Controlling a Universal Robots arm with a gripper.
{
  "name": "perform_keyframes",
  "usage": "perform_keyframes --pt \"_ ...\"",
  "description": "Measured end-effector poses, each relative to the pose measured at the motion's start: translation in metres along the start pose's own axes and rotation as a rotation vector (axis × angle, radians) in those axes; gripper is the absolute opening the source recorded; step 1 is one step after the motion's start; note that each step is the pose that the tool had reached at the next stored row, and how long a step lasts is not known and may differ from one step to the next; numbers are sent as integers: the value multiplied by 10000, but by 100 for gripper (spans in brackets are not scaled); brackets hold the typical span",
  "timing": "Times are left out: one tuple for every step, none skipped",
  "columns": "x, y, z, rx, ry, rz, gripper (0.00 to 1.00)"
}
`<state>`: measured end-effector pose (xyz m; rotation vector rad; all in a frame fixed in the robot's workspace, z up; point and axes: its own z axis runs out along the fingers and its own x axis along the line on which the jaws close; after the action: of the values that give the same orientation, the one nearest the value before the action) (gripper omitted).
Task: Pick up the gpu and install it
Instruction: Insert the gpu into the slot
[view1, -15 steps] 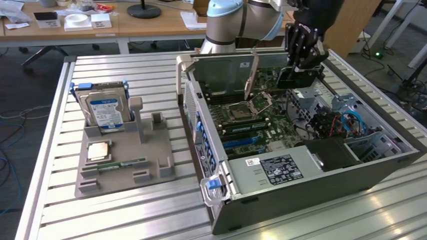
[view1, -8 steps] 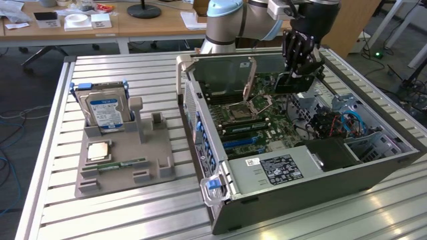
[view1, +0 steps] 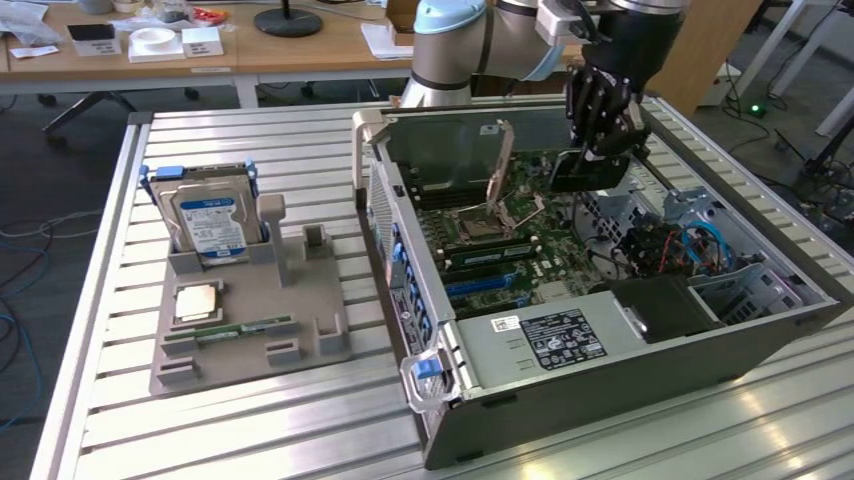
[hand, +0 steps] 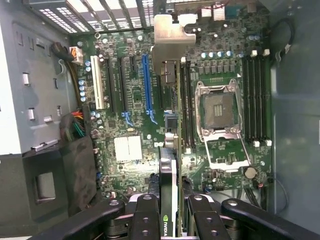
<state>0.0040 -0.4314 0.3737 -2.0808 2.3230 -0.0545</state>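
My gripper (view1: 601, 148) hangs inside the open computer case (view1: 641, 380), shut on the gpu (view1: 585, 172), a dark flat card held on edge above the green motherboard (view1: 514, 245). In the wrist view the gpu (hand: 169, 165) runs edge-on from between my black fingers (hand: 145, 217), and its silver end bracket (hand: 172, 31) points at the case's slotted back wall. The card hovers over the motherboard (hand: 130, 115), between the long blue slot (hand: 146, 82) and the empty processor socket (hand: 218, 110). It is clear of the board.
A grey holder (view1: 247, 320) on the slatted table carries a silver hard drive (view1: 211, 225), a processor chip (view1: 196, 300) and a green memory stick (view1: 247, 328). Inside the case sit the power supply (view1: 567, 338) and loose cables (view1: 681, 245). Desks stand behind.
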Motion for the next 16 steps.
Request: perform_keyframes --pt "15 1 9 0 -1 -6 27" --pt "26 3 27 1 -7 -12 27" --pt "36 7 46 0 -12 -17 27" --pt "43 10 63 -1 -19 -22 27" --pt "50 13 81 -2 -23 -27 27" --pt "55 16 99 -2 -24 -30 27" --pt "60 19 117 -2 -27 -32 27" --pt "63 22 135 -2 -28 -35 27" --pt "63 22 150 -3 -28 -37 27" --pt "63 22 153 -3 -26 -38 27" --pt "63 22 153 -3 -25 -38 27" --pt "63 23 153 -3 -24 -37 27" --pt "63 23 154 -3 -25 -37 27" --pt "63 23 154 -3 -26 -37 27" --pt "63 23 154 -3 -26 -37 27" --pt "63 23 160 -2 -30 -37 27"
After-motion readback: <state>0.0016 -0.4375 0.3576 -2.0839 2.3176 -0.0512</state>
